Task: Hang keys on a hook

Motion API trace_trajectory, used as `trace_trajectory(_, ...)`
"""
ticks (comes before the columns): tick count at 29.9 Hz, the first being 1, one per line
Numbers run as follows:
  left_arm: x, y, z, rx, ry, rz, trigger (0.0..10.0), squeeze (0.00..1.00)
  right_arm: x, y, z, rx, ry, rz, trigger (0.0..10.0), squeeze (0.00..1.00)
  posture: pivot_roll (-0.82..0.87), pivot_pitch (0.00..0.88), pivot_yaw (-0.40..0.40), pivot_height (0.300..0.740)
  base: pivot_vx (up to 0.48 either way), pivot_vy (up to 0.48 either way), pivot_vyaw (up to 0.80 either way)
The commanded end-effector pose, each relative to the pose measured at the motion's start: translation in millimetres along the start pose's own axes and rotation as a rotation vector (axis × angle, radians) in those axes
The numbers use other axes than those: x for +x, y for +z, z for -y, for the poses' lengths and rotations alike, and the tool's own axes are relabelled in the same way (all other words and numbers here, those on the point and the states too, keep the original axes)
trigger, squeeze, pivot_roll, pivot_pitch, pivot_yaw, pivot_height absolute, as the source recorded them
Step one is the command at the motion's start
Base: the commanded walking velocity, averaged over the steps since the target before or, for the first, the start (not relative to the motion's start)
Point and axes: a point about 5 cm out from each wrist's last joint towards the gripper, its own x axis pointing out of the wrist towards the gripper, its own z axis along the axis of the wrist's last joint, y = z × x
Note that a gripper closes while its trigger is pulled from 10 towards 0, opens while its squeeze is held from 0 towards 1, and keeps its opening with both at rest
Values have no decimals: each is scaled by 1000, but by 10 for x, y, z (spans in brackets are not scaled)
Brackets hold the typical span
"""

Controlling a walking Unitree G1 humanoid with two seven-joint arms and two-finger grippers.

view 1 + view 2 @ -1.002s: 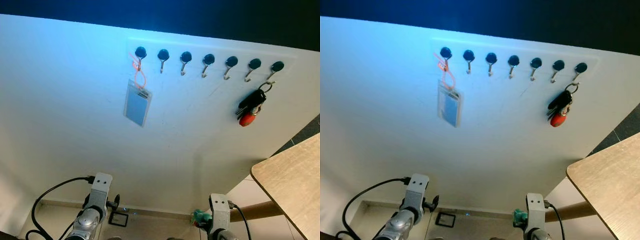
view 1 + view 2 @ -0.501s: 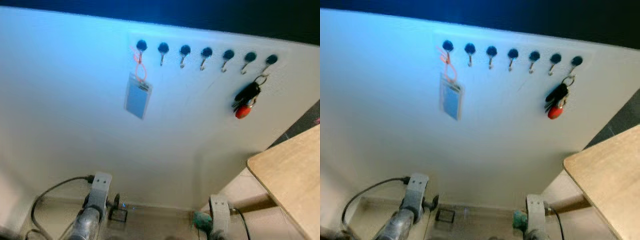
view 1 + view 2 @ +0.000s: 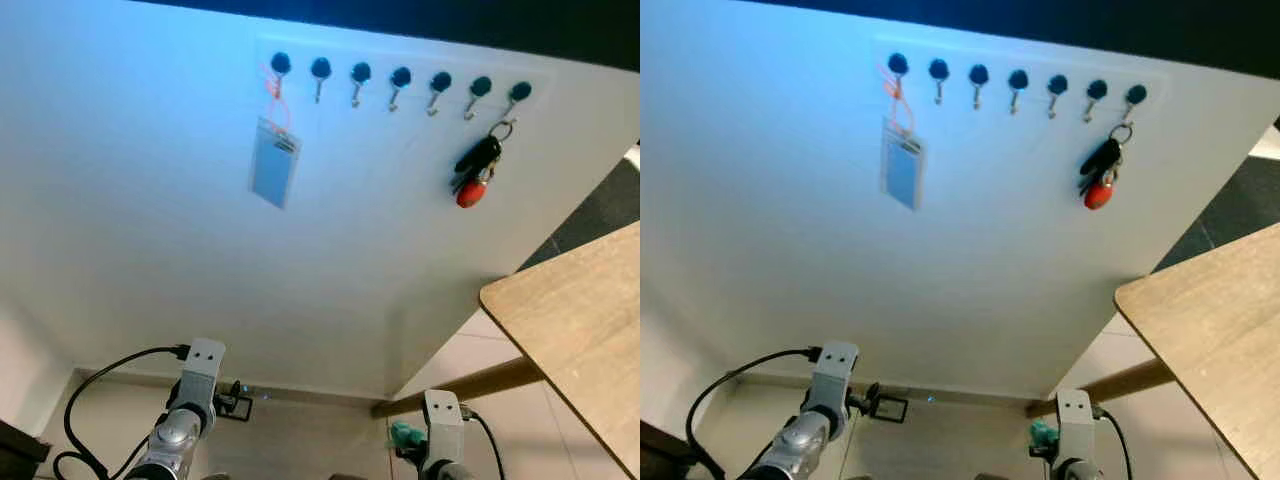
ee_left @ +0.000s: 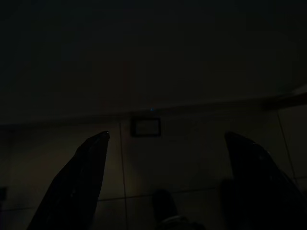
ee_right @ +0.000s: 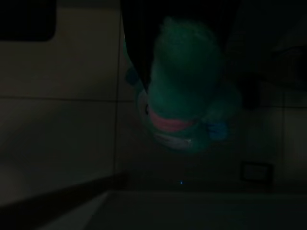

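Teal plush key fob point(image 5: 184, 96) looks pinched in my R jaws, hanging low. Hook row point(image 3: 400, 78) sits far above them. L jaws spread, idle. Risk: the soft fob slips during the lift, or I bump the red-fob keys point(image 3: 474, 172) already hung.

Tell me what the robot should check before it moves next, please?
1. Keys on end hook: ok, hanging there.
2. Spare hooks: ok, five bare ones between badge and keys.
3. Left tool: ok, open.
4. Green plush toy by right arm, held firmly: ok, pinched in the jaws.
5. Wooden table on the robot's right: not ok, it juts in close to that arm.
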Motion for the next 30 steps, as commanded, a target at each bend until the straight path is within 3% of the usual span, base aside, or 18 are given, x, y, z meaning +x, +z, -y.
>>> trace_trajectory(1, -6, -28, 2, 5, -1, -18, 10000, 0, -5, 5, 31, 1, -10, 4, 10000, 0, 92, 0, -94, 740, 0, 0, 0)
trace_trajectory(17, 10, 9, 24, 19, -4, -6, 10000, 0, -2, 30, 51, 1, -12, 8, 10000, 0, 94, 3, -102, 740, 0, -60, 0)
trace_trajectory(22, 13, 7, 30, 24, 2, -9, 10000, 0, 24, 145, 19, -6, 3, 43, 10000, 0, 92, 7, -103, 740, 0, -453, 0)
trace_trajectory(26, 18, 17, 17, -4, 12, -10, 10000, 0, 39, 226, -12, -29, 24, 69, 10000, 0, 93, 10, -104, 740, 0, 0, 0)
trace_trajectory(30, 61, 168, -5, 19, 5, 46, 10000, 0, 75, 476, -189, -139, 135, 160, 10000, 0, 94, 14, -106, 740, 0, 0, 0)
